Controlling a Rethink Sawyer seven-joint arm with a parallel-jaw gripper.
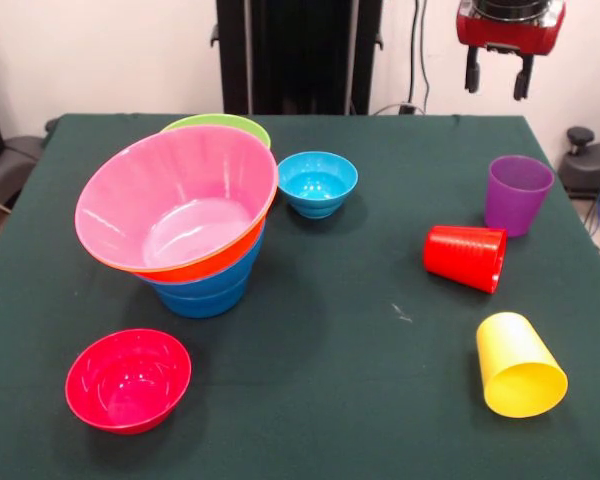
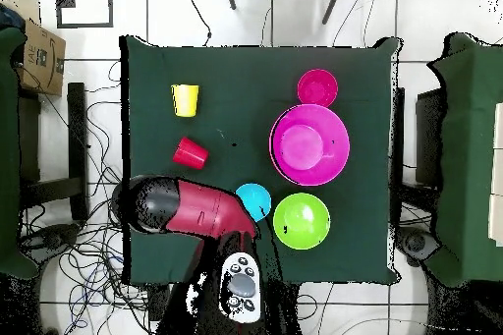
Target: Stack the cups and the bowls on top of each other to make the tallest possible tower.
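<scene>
Table (image 1: 310, 400) with a dark green cloth fills the front view, with bare cloth across its middle and along the near edge between the red bowl (image 1: 128, 380) at the near left corner and the yellow cup (image 1: 520, 365) at the near right. Gripper (image 1: 499, 80) hangs high above the far right edge, its 2 fingers spread apart, holding and touching nothing. Below it, the purple cup (image 1: 518, 193) stands upright near the right edge. The red cup (image 1: 466, 257) lies on its side just beside it, and the yellow cup lies on its side, mouth toward the camera. On the left stands the tower (image 1: 185, 220): a blue base, an orange bowl (image 1: 205, 268) nested on it, and a pink bowl (image 1: 175, 195) on top, tilted toward the camera and empty. Behind it, a green bowl (image 1: 220, 125) shows only its rim. The light-blue bowl (image 1: 318, 182) sits upright and empty just right of the tower. The red bowl is empty too. From overhead, the arm (image 2: 192, 208) covers the near left part of the table.
</scene>
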